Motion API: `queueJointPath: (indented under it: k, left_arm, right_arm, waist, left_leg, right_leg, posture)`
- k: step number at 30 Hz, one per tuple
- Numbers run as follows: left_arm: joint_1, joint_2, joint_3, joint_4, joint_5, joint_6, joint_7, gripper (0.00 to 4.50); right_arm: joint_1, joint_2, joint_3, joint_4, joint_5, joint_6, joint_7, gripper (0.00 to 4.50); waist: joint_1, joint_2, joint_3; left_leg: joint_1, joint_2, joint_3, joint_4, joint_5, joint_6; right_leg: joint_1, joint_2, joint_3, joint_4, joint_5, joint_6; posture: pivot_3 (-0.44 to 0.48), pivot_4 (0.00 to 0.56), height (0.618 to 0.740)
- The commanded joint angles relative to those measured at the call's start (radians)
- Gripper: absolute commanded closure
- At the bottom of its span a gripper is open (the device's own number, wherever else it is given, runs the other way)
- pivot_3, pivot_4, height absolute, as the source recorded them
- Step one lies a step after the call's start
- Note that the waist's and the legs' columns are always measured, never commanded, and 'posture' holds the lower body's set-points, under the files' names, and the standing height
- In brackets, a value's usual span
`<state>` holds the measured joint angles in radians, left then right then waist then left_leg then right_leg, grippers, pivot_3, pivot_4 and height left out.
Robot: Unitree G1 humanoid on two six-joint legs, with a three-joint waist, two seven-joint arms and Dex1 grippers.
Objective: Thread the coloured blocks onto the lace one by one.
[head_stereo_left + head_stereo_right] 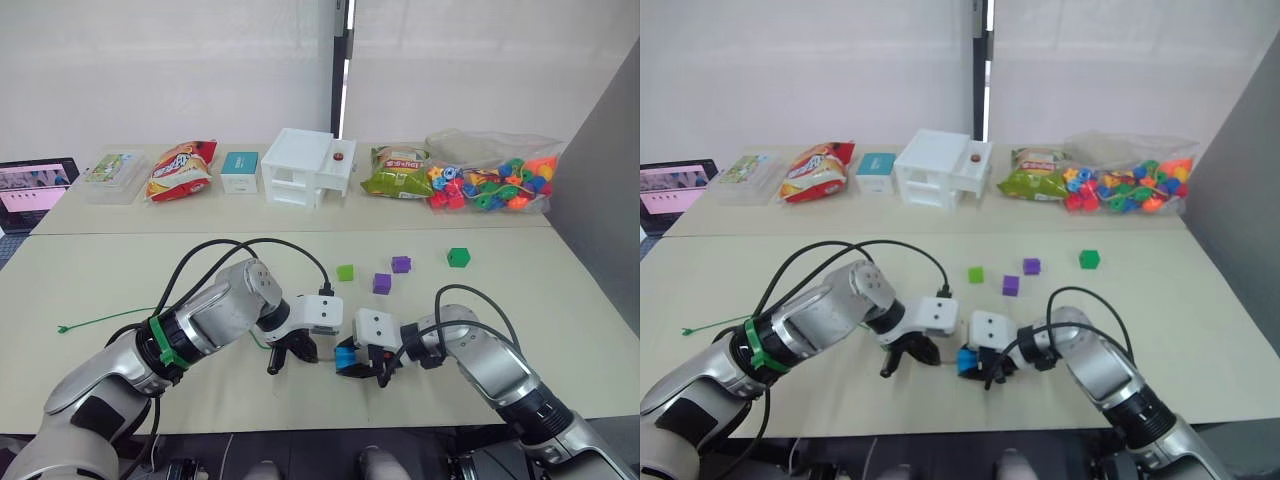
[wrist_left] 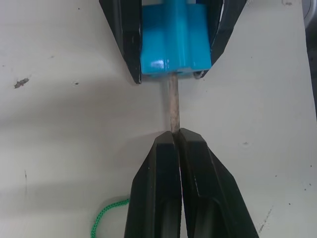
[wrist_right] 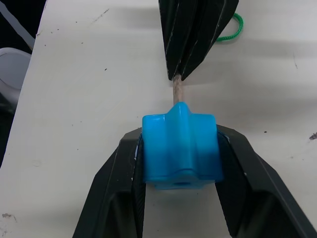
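Between right jaws: blue block [image 3: 180, 149] clamped | left jaws pinch lace tip [image 2: 173, 103], entering block

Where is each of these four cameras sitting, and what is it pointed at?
Left eye view: on the head, looking down over both arms at the table.
Right eye view: its twin, same scene.
Left wrist view: on the left wrist, looking along the left gripper, shut on the lace.
Right wrist view: on the right wrist, looking along the right gripper, shut on the blue block.
Both wrist views share the block, the lace's tip and the opposite gripper.
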<state>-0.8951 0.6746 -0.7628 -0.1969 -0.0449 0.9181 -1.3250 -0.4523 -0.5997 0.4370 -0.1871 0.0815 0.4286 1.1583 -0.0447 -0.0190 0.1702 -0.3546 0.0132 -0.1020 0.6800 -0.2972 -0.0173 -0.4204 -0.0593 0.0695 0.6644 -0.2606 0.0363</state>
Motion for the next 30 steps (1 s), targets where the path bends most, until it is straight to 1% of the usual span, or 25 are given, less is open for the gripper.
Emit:
queueJointPath:
  k: [1, 5, 11, 14, 16, 17, 19, 22, 26, 27, 28, 30]
  left_arm:
    - [-0.029, -0.033, 0.028, -0.028, -0.025, 0.042, 0.009, 4.5]
    - [-0.031, -0.062, 0.046, -0.052, -0.059, 0.091, 0.021, 4.5]
    - [0.011, -0.091, 0.077, -0.06, -0.096, 0.121, 0.08, 4.5]
    - [0.06, -0.074, 0.106, -0.042, -0.095, 0.038, 0.104, 4.5]
    - [0.098, -0.063, 0.144, -0.027, -0.088, -0.065, 0.118, 4.5]
    - [0.112, -0.056, 0.159, -0.02, -0.089, -0.109, 0.113, 3.84]
    - [0.137, -0.04, 0.187, -0.016, -0.1, -0.156, 0.098, 3.22]
    - [0.17, -0.057, 0.257, 0.012, -0.116, -0.237, 0.125, 2.23]
    - [0.195, -0.045, 0.334, 0.035, -0.149, -0.295, 0.111, 0.89]
    - [0.213, -0.019, 0.355, 0.044, -0.165, -0.357, 0.065, 0.62]
    - [0.227, 0.0, 0.369, 0.049, -0.176, -0.403, 0.028, 0.62]
    - [0.248, 0.017, 0.404, 0.101, -0.192, -0.471, -0.005, 0.62]
  right_arm:
    - [0.005, 0.004, 0.009, -0.039, 0.006, 0.008, -0.002, 3.12]
    - [0.005, 0.006, 0.01, -0.039, 0.006, 0.011, -0.006, 3.12]
    - [0.007, 0.006, 0.006, -0.044, 0.009, 0.019, -0.014, 3.12]
    - [0.011, 0.004, 0.002, -0.05, 0.01, 0.024, -0.02, 3.12]
    - [0.015, 0.003, -0.001, -0.051, 0.01, 0.026, -0.025, 3.12]
    - [0.017, 0.003, -0.003, -0.052, 0.011, 0.028, -0.027, 3.12]
    - [0.025, 0.003, -0.008, -0.057, 0.016, 0.035, -0.035, 3.12]
    - [0.039, 0.003, -0.012, -0.06, 0.019, 0.039, -0.048, 3.12]
    - [0.058, 0.001, -0.016, -0.07, 0.022, 0.048, -0.062, 3.12]
    - [0.064, -0.001, -0.019, -0.074, 0.024, 0.05, -0.065, 3.12]
    - [0.069, -0.003, -0.021, -0.076, 0.026, 0.052, -0.068, 3.12]
    - [0.079, -0.008, -0.032, -0.076, 0.028, 0.051, -0.077, 3.12]
  waist:
    - [0.001, 0.0, 0.0]
    - [-0.001, 0.0, 0.0]
    - [0.0, 0.0, 0.0]
    - [0.0, 0.0, 0.0]
    - [0.001, 0.0, 0.0]
    - [0.001, 0.0, 0.0]
    - [0.002, 0.0, 0.0]
    - [0.003, 0.0, 0.0]
    - [0.002, 0.0, 0.0]
    - [0.001, 0.0, 0.0]
    - [-0.001, 0.0, 0.0]
    - [-0.001, 0.0, 0.0]
  left_leg:
    - [0.0, 0.0, 0.0, 0.0, 0.0, 0.0]
    - [0.0, 0.0, 0.0, 0.0, 0.0, 0.0]
    - [0.0, 0.0, 0.0, 0.0, 0.0, 0.0]
    - [0.0, 0.0, 0.0, 0.0, 0.0, 0.0]
    - [0.0, 0.0, 0.0, 0.0, 0.0, 0.0]
    - [0.0, 0.0, 0.0, 0.0, 0.0, 0.0]
    - [0.0, 0.0, 0.0, 0.0, 0.0, 0.0]
    - [0.0, 0.0, 0.0, 0.0, 0.0, 0.0]
    - [0.0, 0.0, 0.0, 0.0, 0.0, 0.0]
    - [0.0, 0.0, 0.0, 0.0, 0.0, 0.0]
    - [0.0, 0.0, 0.0, 0.0, 0.0, 0.0]
    - [0.001, 0.0, 0.0, 0.0, 0.0, 0.0]
  right_leg:
    - [0.0, 0.0, 0.0, 0.0, 0.0, 0.0]
    - [0.0, 0.0, 0.0, 0.0, 0.0, 0.0]
    - [0.0, 0.0, 0.0, 0.0, 0.0, 0.0]
    - [0.0, 0.0, 0.0, 0.0, 0.0, 0.0]
    - [0.0, 0.0, 0.0, 0.0, 0.0, 0.0]
    - [0.0, 0.0, 0.0, 0.0, 0.0, 0.0]
    - [0.0, 0.0, 0.0, 0.0, 0.0, 0.0]
    - [0.0, 0.0, 0.0, 0.0, 0.0, 0.0]
    - [0.0, -0.001, 0.0, 0.0, 0.0, 0.0]
    - [0.0, -0.001, 0.0, 0.0, 0.0, 0.0]
    - [0.0, 0.0, 0.0, 0.0, 0.0, 0.0]
    - [0.0, 0.0, 0.0, 0.0, 0.0, 0.0]
  posture:
    - [0.0, 0.15, 0.74]
    - [0.0, 0.15, 0.74]
    - [0.0, 0.15, 0.74]
    - [0.0, 0.15, 0.74]
    - [0.0, 0.15, 0.74]
    - [0.0, 0.15, 0.74]
    - [0.0, 0.15, 0.74]
    - [0.0, 0.15, 0.74]
    - [0.0, 0.15, 0.74]
    - [0.0, 0.15, 0.74]
    - [0.0, 0.15, 0.74]
    - [0.0, 0.15, 0.74]
